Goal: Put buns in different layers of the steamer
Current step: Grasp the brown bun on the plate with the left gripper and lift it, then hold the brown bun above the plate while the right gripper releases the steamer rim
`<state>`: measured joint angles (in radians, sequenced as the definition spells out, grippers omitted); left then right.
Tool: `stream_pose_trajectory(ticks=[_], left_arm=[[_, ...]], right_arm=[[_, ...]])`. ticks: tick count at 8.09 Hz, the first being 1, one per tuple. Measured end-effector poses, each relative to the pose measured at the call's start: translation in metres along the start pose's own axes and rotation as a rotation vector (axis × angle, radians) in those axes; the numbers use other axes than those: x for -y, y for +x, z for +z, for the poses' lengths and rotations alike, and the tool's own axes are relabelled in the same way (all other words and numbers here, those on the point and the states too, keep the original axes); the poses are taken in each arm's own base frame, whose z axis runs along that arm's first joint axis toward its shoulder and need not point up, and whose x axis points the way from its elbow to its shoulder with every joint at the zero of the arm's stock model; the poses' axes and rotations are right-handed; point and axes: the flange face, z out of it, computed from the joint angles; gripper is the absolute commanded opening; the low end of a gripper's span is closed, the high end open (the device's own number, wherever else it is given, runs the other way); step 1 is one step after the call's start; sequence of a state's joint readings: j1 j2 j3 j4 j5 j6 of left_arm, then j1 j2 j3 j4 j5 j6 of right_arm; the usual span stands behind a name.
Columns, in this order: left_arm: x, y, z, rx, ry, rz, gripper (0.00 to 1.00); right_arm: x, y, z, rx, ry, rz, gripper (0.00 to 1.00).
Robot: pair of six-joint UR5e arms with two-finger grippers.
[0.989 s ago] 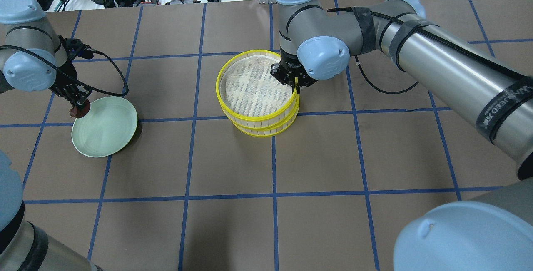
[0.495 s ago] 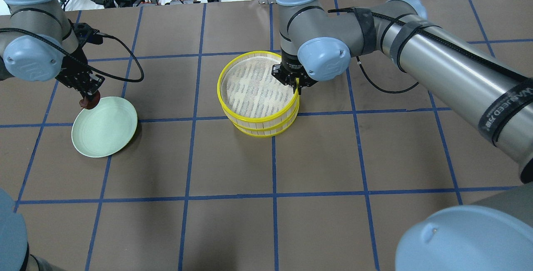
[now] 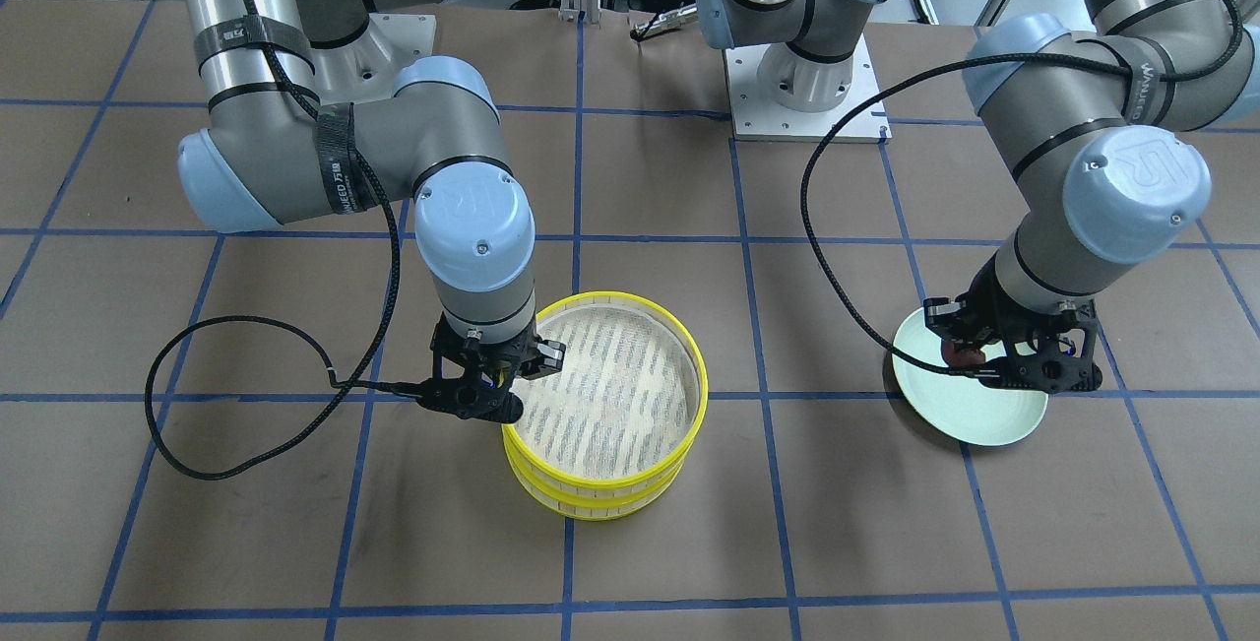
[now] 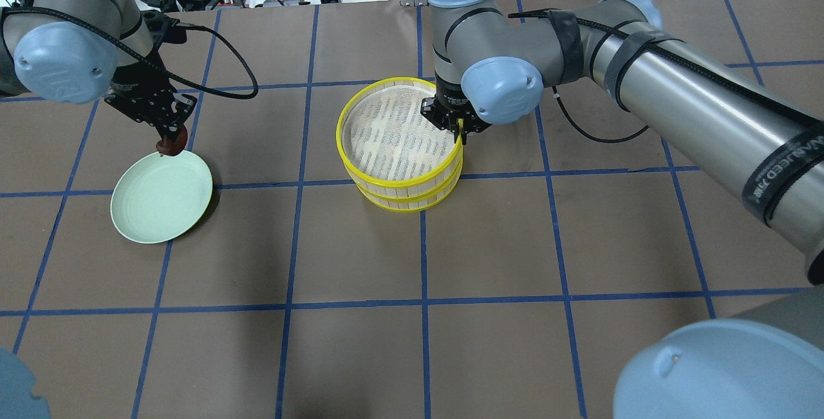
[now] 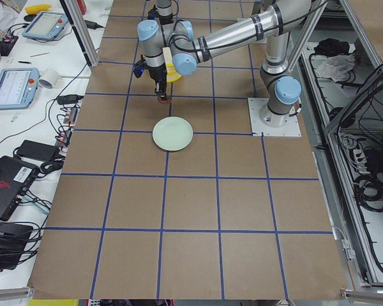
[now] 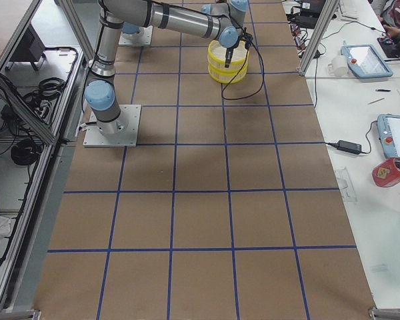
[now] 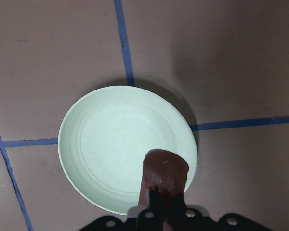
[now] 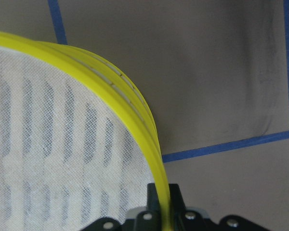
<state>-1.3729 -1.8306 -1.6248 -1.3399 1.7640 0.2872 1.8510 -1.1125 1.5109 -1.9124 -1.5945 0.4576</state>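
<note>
With the left gripper [image 7: 161,204] as my starting point, I see its fingers pressed in on the dark reddish-brown bun [image 7: 164,171], which sticks out beyond the tips. From the wrist camera the bun hangs in the air over the near edge of the pale green plate [image 7: 101,144], clear of its surface. In the overhead view the same gripper [image 4: 169,136] and bun [image 4: 171,144] sit just at the plate's [image 4: 161,213] far rim. The side view from the left end shows the bun [image 5: 161,97] raised well off the plate [image 5: 172,134].

On the other arm, the right gripper [image 8: 164,204] has its fingers closed thin on the yellow rim of the upper steamer layer [image 8: 135,120], one finger inside the tray and one outside. Overhead, that gripper [image 4: 458,133] grips the rim on the side toward the robot's right. The upper steamer layer [image 4: 399,183] sits over the lower steamer layer [image 4: 407,200], the two slightly out of line. I cannot tell whether they touch all the way round. I see only the whitish mesh liner with grey streaks inside the upper one.

Both things rest on the brown table [image 4: 360,251] marked with blue tape lines, the plate well apart from the stack, toward the robot's left.
</note>
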Motion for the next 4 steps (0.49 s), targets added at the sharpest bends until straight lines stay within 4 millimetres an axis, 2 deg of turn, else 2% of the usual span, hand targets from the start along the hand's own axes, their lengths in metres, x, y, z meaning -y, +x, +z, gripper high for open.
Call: stream_pose_trajectory(ticks=[4], left_arm=[[-0.018,0.064,-0.037,-0.052,0.007,-0.068,0.00]], right_arm=[[0.001,0.006,-0.007,0.005,0.009,0.001,0.15]])
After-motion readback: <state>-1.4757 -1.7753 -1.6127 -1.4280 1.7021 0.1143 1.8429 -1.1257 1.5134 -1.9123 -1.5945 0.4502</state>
